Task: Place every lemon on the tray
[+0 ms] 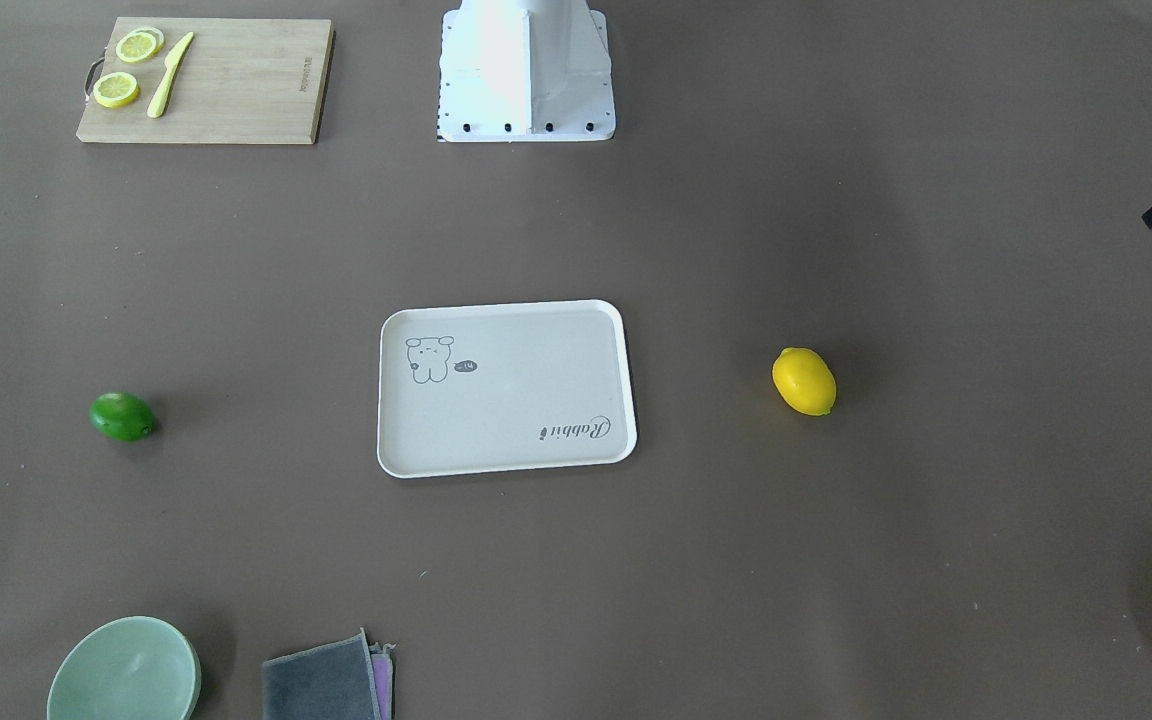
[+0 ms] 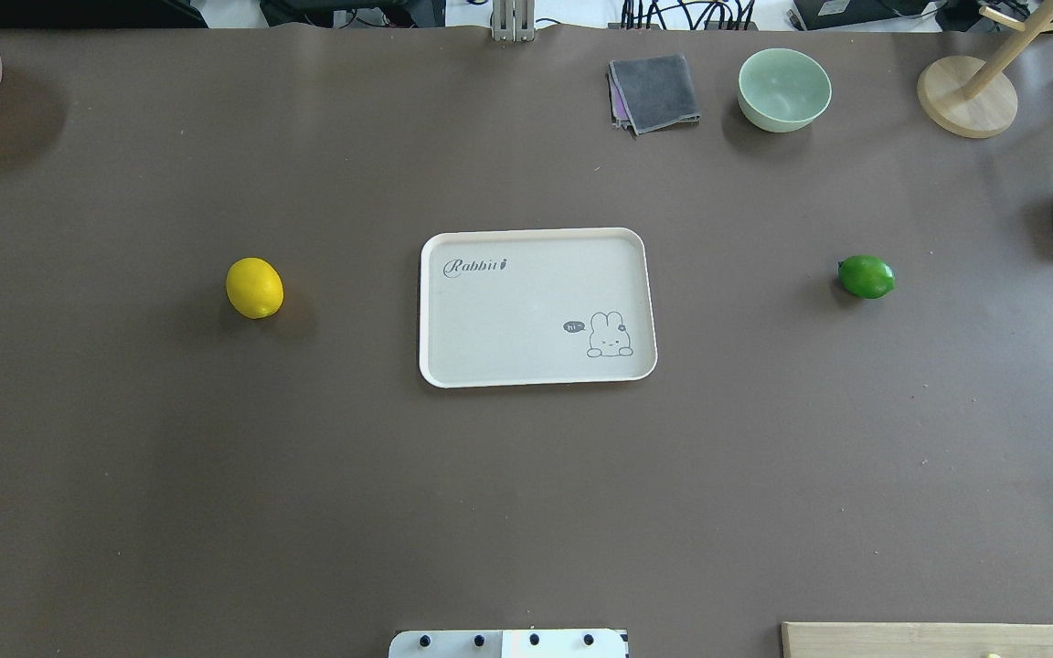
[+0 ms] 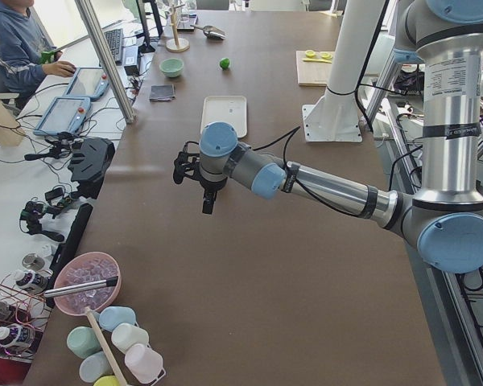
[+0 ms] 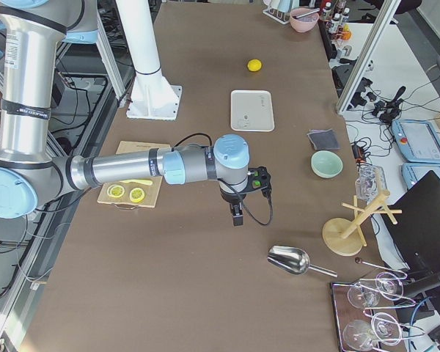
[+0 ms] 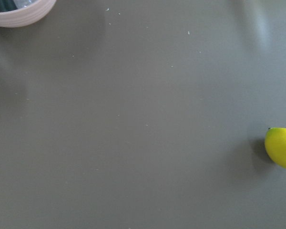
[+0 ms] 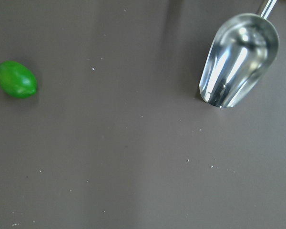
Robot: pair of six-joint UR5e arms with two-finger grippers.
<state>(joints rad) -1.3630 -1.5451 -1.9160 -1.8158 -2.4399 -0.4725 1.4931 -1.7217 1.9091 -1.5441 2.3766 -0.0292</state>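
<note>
since both lemons lie well apart from the tray, one on either side of it, each arm should take the nearer fruit: the yellow lemon for the left fingers, the green lemon for the right fingers, gripped across the short axis so the glossy skin is less likely to slip. both arms reach out level above the worktop, wrists bent down, fingers holding nothing; how far open either pair stands i cannot tell
</note>
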